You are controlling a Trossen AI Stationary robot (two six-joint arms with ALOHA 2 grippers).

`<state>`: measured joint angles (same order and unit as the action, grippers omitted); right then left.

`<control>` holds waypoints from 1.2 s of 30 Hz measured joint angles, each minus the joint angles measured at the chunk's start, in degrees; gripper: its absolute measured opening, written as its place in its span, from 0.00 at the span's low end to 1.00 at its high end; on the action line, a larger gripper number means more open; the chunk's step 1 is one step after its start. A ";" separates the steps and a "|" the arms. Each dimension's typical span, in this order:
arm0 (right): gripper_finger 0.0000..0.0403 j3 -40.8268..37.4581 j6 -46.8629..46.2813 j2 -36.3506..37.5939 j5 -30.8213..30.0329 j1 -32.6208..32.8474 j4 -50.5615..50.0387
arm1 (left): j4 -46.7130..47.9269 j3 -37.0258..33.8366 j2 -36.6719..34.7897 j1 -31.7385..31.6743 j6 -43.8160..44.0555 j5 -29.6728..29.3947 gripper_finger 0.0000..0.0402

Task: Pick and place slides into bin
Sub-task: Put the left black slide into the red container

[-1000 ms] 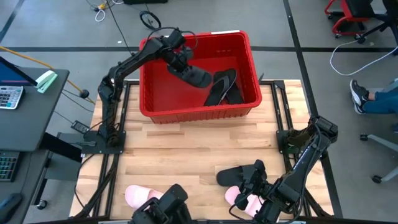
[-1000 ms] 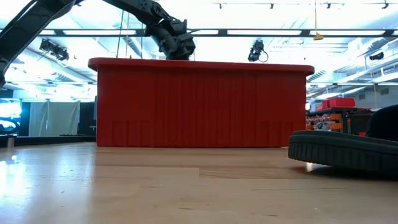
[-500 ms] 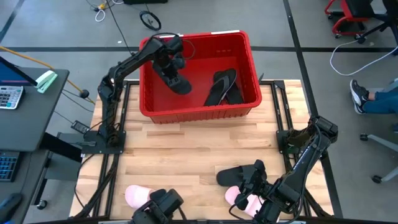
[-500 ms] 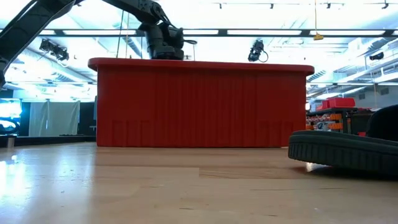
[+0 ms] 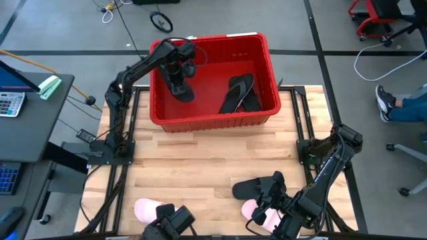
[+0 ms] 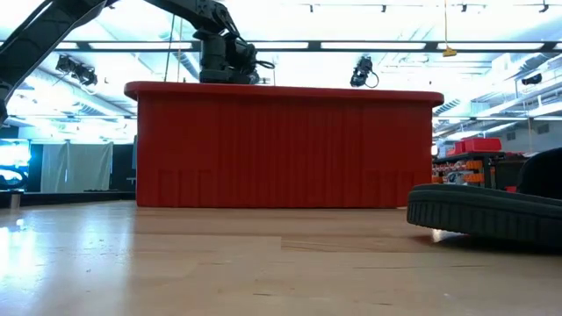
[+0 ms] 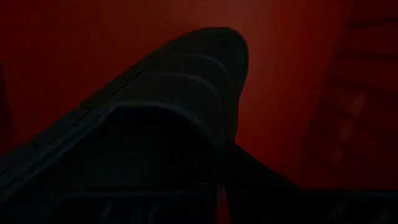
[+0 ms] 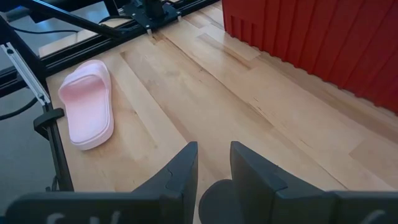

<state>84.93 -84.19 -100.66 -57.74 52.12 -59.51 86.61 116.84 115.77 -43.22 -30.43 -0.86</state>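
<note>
Over the left end of the large red rectangular plastic crate [image 5: 213, 77], your left gripper [image 5: 179, 83] hangs inside the walls with its fingers clamped on a black open-toe slip-on sandal [image 5: 184, 91]. In the left wrist view that sandal's dark sole [image 7: 155, 130] fills the picture against the crate's red floor. I judge you are at the placing step. The next move calls for parting the fingers so the sandal drops to the floor of the crate, then lifting the arm clear of the thick rim.

Further right inside the crate, two more black sandals [image 5: 239, 93] lie together, overlapping, toward the right wall.

On the wooden table [image 5: 200, 160], near the front edge, one pale pink slip-on sandal [image 5: 145, 210] lies at the left, partly under a dark object I cannot identify. Toward the right, a fourth black sandal [image 5: 250, 189] lies flat, and just beside it a second pink sandal [image 5: 260, 213] sits partly beneath your right gripper [image 5: 272, 200]. That gripper waits well above the table there with its fingers a little apart and nothing between them, as the right wrist view shows [image 8: 208, 171].

Counted: four black sandals, one held, two already in the crate and one on the table; two pink sandals, both on the table; one crate. By that count, three pairs of moves remain after this drop.
</note>
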 joint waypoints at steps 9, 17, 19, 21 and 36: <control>0.25 0.00 -0.01 0.00 0.00 0.00 0.00 | 0.02 0.00 0.07 1.79 -13.45 -0.02 0.03; 0.25 0.00 -0.01 0.00 -0.01 0.00 -0.01 | -0.53 -1.20 0.07 2.44 -15.24 0.02 0.03; 0.25 0.00 -0.01 0.00 0.00 0.00 -0.02 | -0.78 -2.93 0.09 2.60 -15.25 0.00 0.03; 0.25 0.00 -0.01 0.00 -0.02 0.00 -0.02 | -1.90 -5.54 0.09 2.60 -15.97 0.00 0.03; 0.25 0.00 -0.06 0.00 -0.02 0.01 -0.02 | -10.83 -16.36 -0.05 2.51 -16.37 -1.88 0.03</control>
<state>84.93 -84.25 -100.66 -57.76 52.13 -59.53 75.78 100.47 115.72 -40.71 -46.79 -2.75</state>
